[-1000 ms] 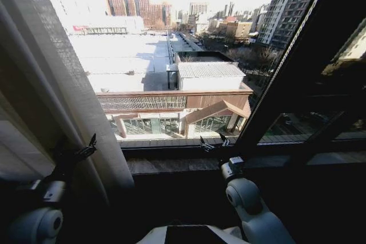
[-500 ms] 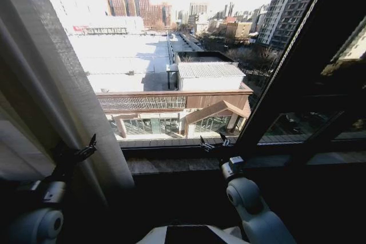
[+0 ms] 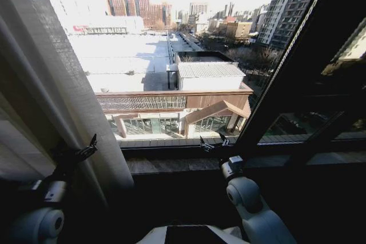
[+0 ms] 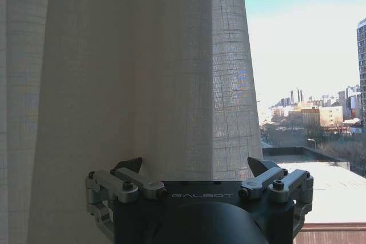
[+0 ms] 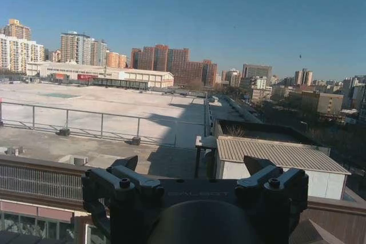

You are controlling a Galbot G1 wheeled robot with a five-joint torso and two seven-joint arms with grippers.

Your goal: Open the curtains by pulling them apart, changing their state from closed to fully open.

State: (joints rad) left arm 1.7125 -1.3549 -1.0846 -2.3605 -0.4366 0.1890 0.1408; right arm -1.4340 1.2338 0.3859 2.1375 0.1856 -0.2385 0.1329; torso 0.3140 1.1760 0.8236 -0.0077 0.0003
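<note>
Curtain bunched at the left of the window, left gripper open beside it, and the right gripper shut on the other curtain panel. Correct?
Not quite: the right gripper is open and holds nothing, as the right wrist view shows. The curtain is bunched left, with the left gripper open beside it.

Lighting: strong daylight is pouring through the window, overexposing the sky in the head view. The curtain (image 3: 54, 78) is glowing translucent, backlit. The room's interior is sitting in deep shadow. Wide-angle distortion is bending the dark window frame (image 3: 286, 67).
</note>
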